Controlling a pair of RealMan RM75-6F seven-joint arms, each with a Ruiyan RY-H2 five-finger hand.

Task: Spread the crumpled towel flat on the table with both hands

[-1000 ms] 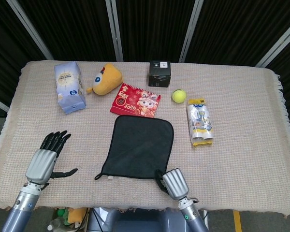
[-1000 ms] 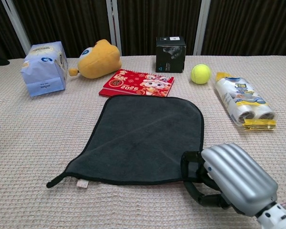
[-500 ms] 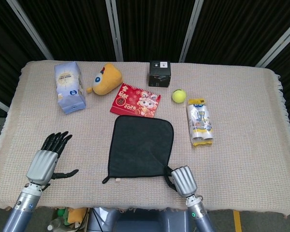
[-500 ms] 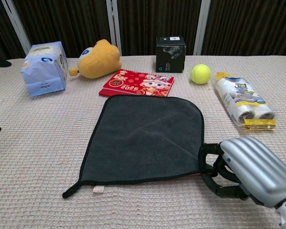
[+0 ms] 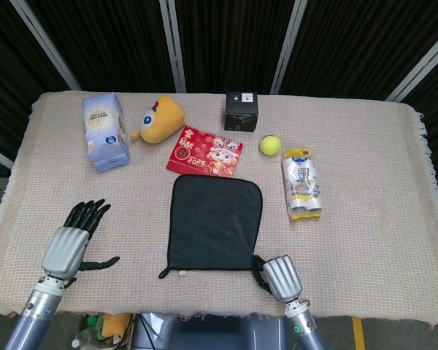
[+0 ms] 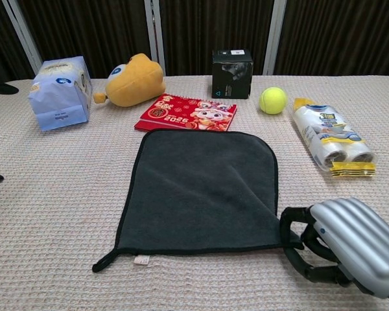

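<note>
Towel (image 5: 215, 222) lies nearly flat; only its near-left corner trails. Right hand (image 6: 350, 243) pinches the near-right corner, while left hand (image 5: 69, 244) hovers released, far left.

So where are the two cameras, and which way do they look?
Head view: high up, looking steeply down at the table; shows left hand and right hand.
Chest view: low at the near edge, looking across the towel to the dark curtains; shows the right hand.
Both share the towel, ball and right hand.
</note>
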